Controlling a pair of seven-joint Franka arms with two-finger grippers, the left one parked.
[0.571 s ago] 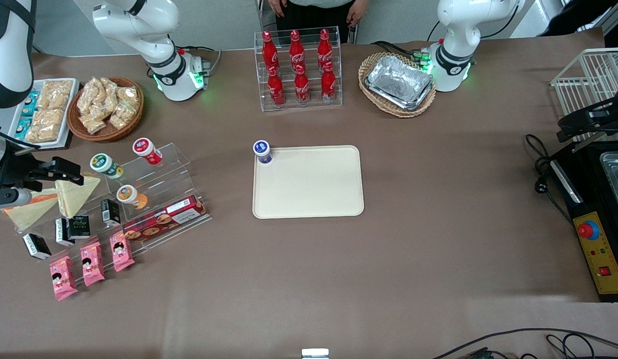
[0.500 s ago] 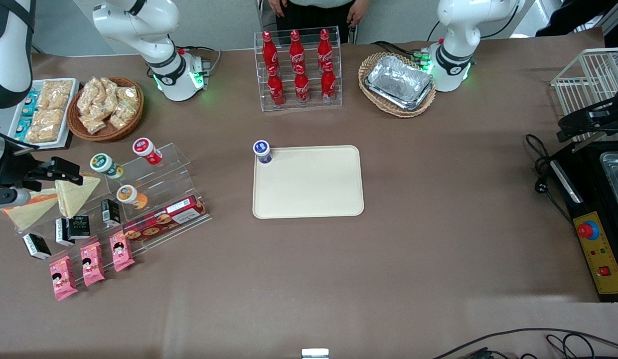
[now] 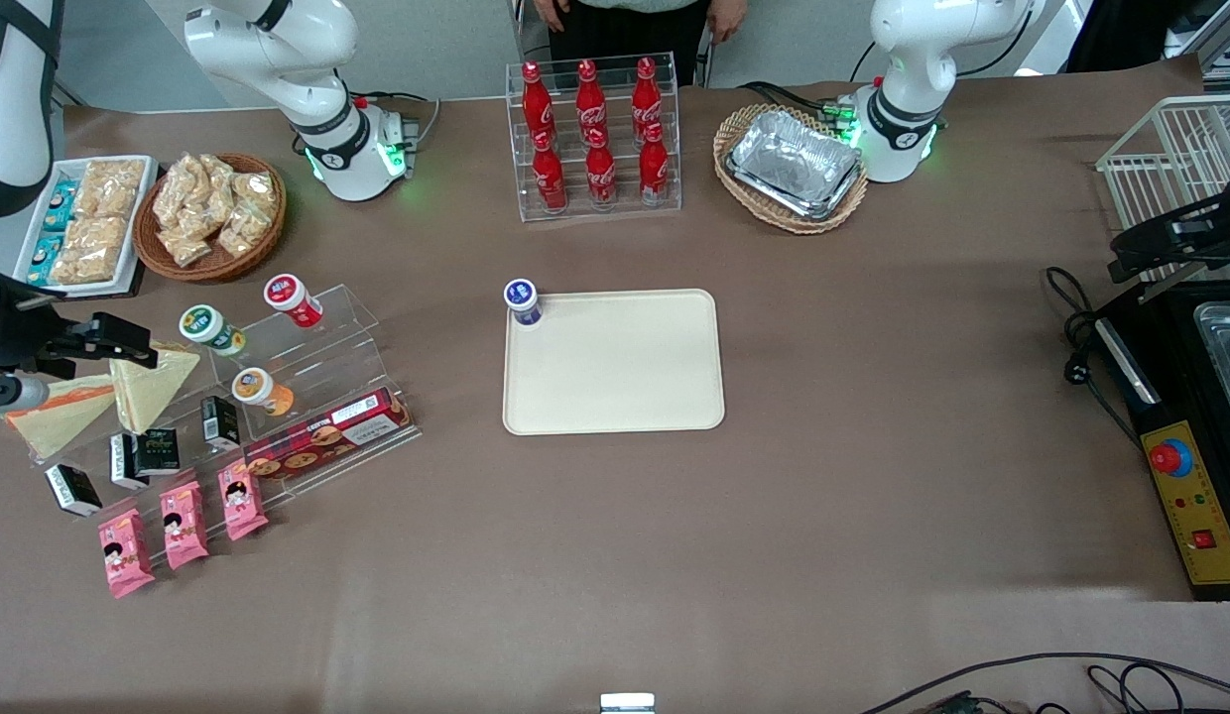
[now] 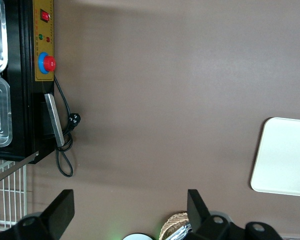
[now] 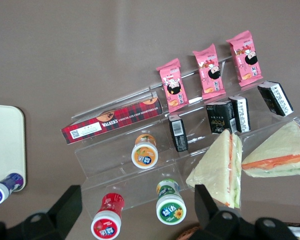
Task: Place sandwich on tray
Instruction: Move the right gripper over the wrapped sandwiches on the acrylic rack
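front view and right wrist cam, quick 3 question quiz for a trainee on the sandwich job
1. True or false: the sandwich already lies on the tray.
2. What stands at the tray's corner? A) a blue-lidded cup B) a banana C) a mug
3. Fill in: the gripper has its fingers ____.

Key
1. False. The sandwich lies toward the working arm's end of the table, well away from the tray.
2. A.
3. Open. The gripper hovers above the sandwich area, holding nothing.

white glossy arm w/ black joint bands, green base leds, black claw (image 3: 129,342).
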